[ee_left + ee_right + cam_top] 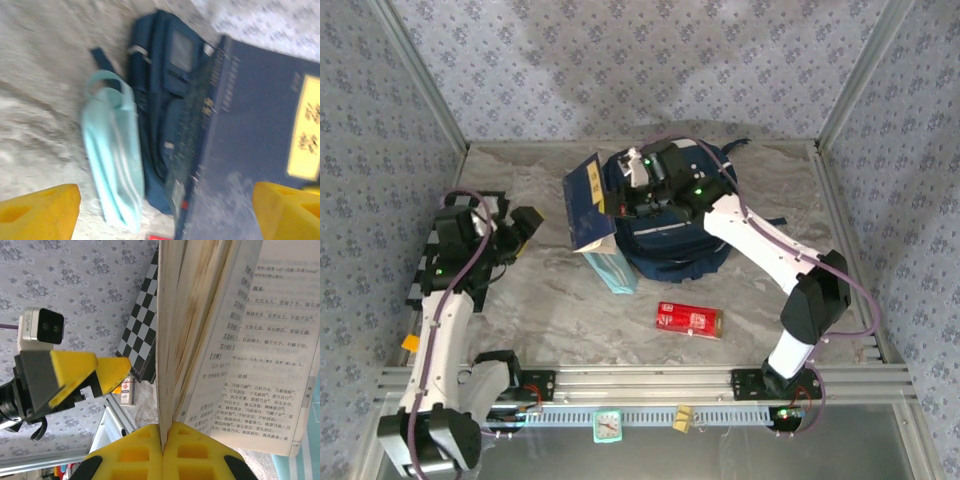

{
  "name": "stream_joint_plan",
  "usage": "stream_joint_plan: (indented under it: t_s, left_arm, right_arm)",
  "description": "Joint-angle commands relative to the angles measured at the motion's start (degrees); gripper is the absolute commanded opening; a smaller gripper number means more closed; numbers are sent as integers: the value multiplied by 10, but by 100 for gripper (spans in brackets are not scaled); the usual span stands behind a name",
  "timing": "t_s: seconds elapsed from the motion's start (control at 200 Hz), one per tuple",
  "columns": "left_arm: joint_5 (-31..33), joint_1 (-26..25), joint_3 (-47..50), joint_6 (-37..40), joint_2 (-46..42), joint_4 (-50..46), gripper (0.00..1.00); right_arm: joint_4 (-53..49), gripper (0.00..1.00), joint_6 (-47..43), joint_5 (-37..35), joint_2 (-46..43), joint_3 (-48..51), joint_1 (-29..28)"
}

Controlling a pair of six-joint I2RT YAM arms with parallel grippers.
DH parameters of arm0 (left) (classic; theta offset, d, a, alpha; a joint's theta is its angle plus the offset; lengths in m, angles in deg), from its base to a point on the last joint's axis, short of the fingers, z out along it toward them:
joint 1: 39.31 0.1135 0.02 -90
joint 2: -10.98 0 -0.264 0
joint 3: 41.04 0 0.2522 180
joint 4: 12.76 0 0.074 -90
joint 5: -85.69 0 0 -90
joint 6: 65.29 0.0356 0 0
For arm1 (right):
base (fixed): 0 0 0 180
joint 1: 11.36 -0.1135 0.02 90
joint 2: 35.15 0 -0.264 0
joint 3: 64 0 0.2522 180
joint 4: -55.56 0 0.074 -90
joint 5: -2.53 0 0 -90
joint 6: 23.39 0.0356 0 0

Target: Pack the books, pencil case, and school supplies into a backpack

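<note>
We find top view evenly bright, diffuse light, sharp; soft shadow hugs backpack (670, 255) on tabletop (550, 310), dim patches mottle back wall (650, 70). Left wrist view: we see heavy motion blur, pencil case (112, 155) and book (250, 150) smeared, label (306, 127) illegible. Right wrist view: bright, crisp, we read printed page (260, 340); nearest page edges soft.

A navy book (588, 205) stands tilted on edge against the left side of the backpack (680, 245), its lower end at the pale blue pencil case (610, 268). The right gripper (620, 192) meets the book's right edge above the backpack. The left gripper (527, 228) hangs apart to the left. A red box (688, 319) lies nearer the front.
</note>
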Motion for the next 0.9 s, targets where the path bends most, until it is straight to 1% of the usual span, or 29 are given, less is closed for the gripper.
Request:
stream_joint_plan:
  t_s: [0.0,0.08,0.15,0.32,0.465,0.64,0.815,0.895]
  left_arm:
    - [-14,-48,-23,-13,22,69,86]
    - [-6,-88,-24,-21,41,106,84]
    - [-5,-115,-34,-24,63,119,84]
    - [-7,-149,-41,-45,96,179,78]
    - [-16,-183,-48,-63,120,236,72]
    - [-14,-206,-56,-84,131,287,62]
    - [-12,-218,-68,-94,146,297,56]
    - [-2,-224,-71,-95,148,301,56]
  right_arm:
    - [54,0,12,76,-37,23,24]
    - [71,0,18,105,-50,39,41]
    - [89,0,21,126,-62,52,53]
    - [127,0,40,160,-87,83,81]
    - [188,0,77,189,-93,114,100]
    - [227,0,97,203,-95,137,112]
    - [231,0,99,199,-101,145,117]
    - [238,0,105,202,-106,149,122]
